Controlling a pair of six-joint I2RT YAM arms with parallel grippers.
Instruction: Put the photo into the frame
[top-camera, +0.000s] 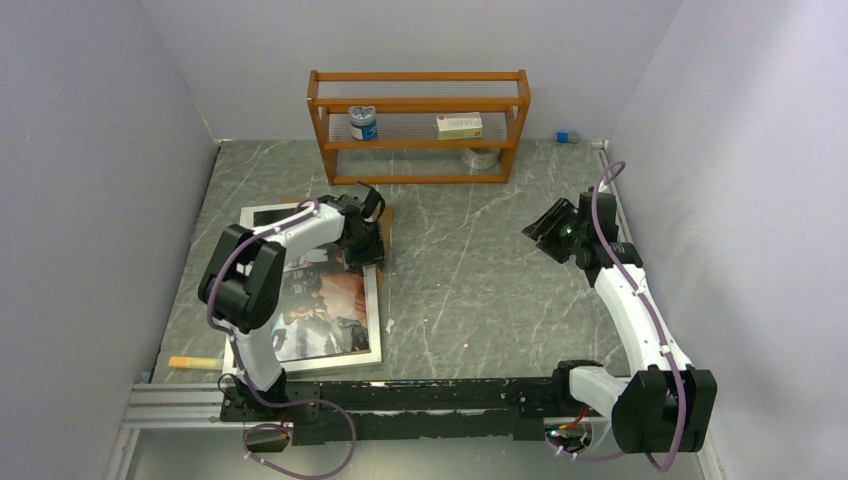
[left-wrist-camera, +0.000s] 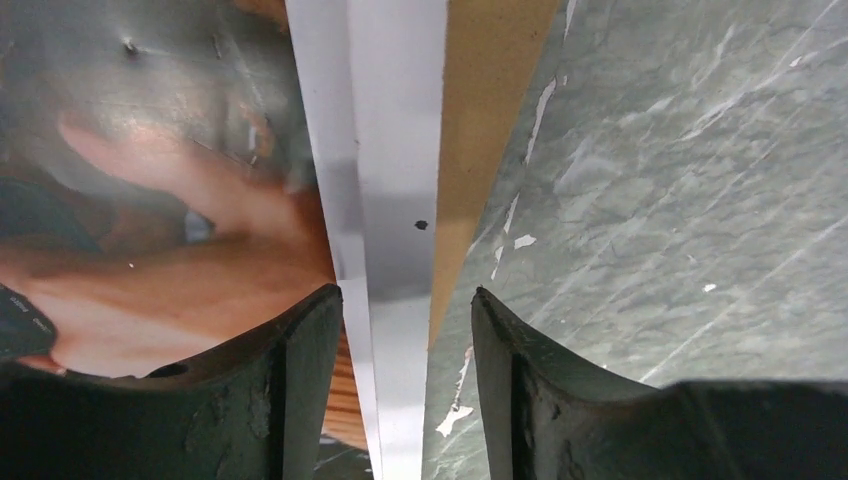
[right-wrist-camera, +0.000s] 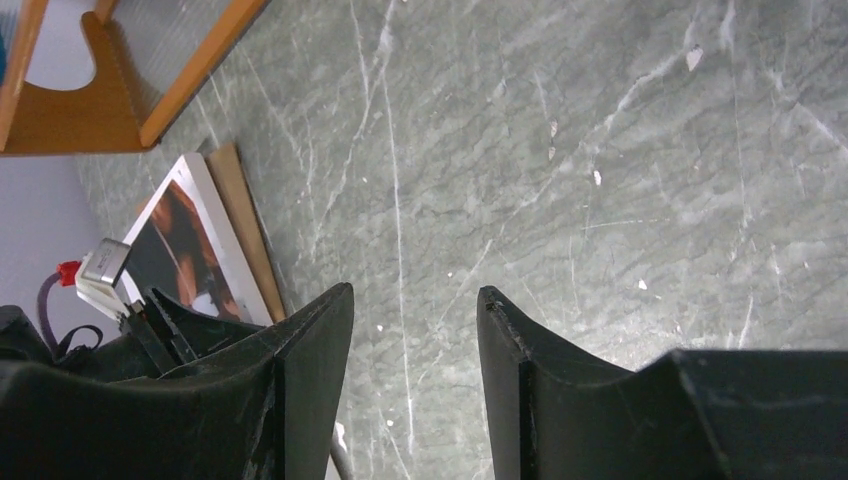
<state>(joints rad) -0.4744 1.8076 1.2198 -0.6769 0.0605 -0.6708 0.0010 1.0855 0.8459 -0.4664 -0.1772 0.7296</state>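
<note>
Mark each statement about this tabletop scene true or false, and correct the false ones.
1. The frame's rim shows between the open left fingers. True.
2. The right fingers grip a box. False: they are open and empty above bare table.
3. The frame stands upright. False: it lies flat on the table.
4. A brown board edge shows beside the frame's rim. True.
5. The rack stands at the table's far edge. True.
</note>
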